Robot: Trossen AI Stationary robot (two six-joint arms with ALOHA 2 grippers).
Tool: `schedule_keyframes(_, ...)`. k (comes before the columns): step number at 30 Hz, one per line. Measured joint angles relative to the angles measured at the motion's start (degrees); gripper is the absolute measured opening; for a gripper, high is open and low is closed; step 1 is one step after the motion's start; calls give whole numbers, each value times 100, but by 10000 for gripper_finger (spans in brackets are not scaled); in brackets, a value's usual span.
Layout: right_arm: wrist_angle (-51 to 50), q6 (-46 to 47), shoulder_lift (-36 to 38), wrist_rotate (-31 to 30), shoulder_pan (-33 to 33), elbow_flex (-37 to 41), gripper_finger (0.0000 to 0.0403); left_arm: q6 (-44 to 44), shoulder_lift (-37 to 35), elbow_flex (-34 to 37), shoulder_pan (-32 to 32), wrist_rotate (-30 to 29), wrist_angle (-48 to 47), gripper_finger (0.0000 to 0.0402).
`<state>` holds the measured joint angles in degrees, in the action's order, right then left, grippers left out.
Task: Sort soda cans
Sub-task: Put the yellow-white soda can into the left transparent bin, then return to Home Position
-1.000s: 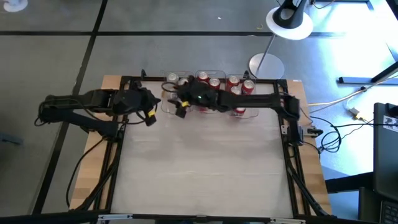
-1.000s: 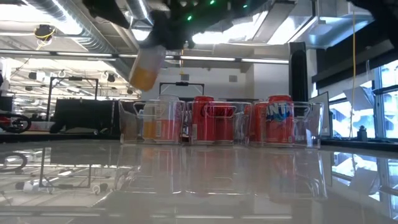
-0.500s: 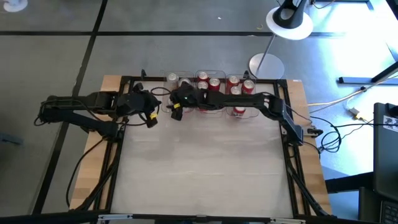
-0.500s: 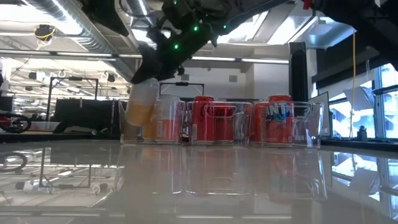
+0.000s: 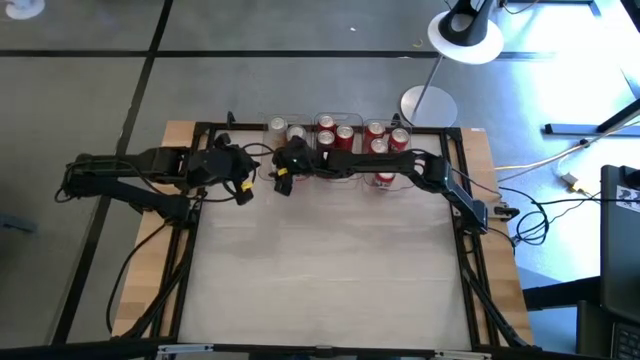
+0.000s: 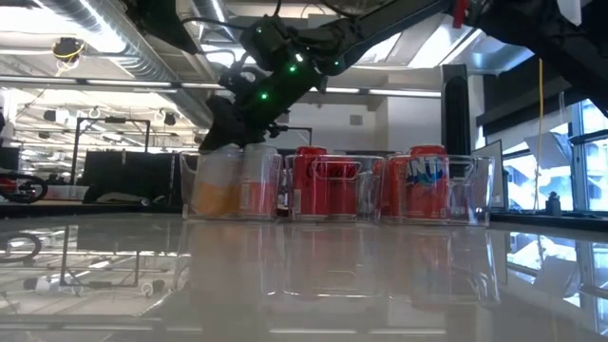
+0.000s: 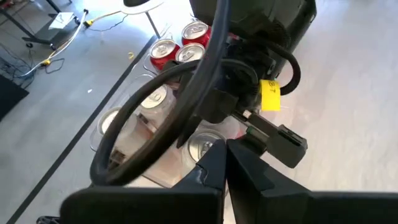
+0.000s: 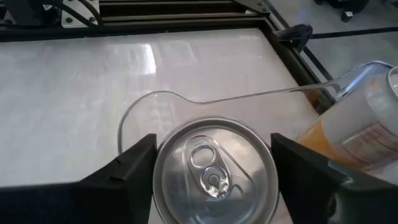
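Observation:
Three clear bins stand in a row at the table's far edge. My right gripper (image 5: 281, 174) reaches into the left bin (image 6: 187, 169) and is opening around a pale, orange-bottomed soda can (image 6: 214, 180), whose silver top (image 8: 214, 171) fills the right wrist view. Other pale cans (image 5: 277, 127) stand in the same bin. Red cans (image 6: 311, 182) fill the middle bin and the right bin (image 6: 427, 180). My left gripper (image 5: 243, 188) hangs shut above the table just left of the bins, holding nothing. My right gripper has the can between its two fingers (image 8: 127, 171), on opposite sides of the body just below the top rim (image 8: 163, 163). The fingers come slanting down from the table's right. The can stands upright inside the left bin, its bottom level with its neighbours' bottoms.
A second pale-and-orange can (image 8: 357, 134) stands close beside the one in my right gripper. The left bin's clear rim (image 8: 249, 98) curves around the can in my right gripper. A lamp base (image 5: 428, 104) stands beyond the far edge. The wide tabletop (image 5: 330, 260) lies nearer.
My right gripper has sunk toward the left bin with the can, tipping further downward. The can hung tilted above the bins a second ago and now stands upright down inside the left bin.

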<state>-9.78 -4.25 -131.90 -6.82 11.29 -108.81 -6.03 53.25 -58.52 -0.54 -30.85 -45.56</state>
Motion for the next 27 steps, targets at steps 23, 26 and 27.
schedule_keyframes(23,-58,-70,728,20,-35,28,361,43,0,0,0,2,19,4)
schedule_keyframes(26,-358,-166,1189,36,-122,26,350,71,0,0,0,4,172,1)
schedule_keyframes(27,-531,-242,1371,25,-168,22,345,90,0,0,0,6,207,1)
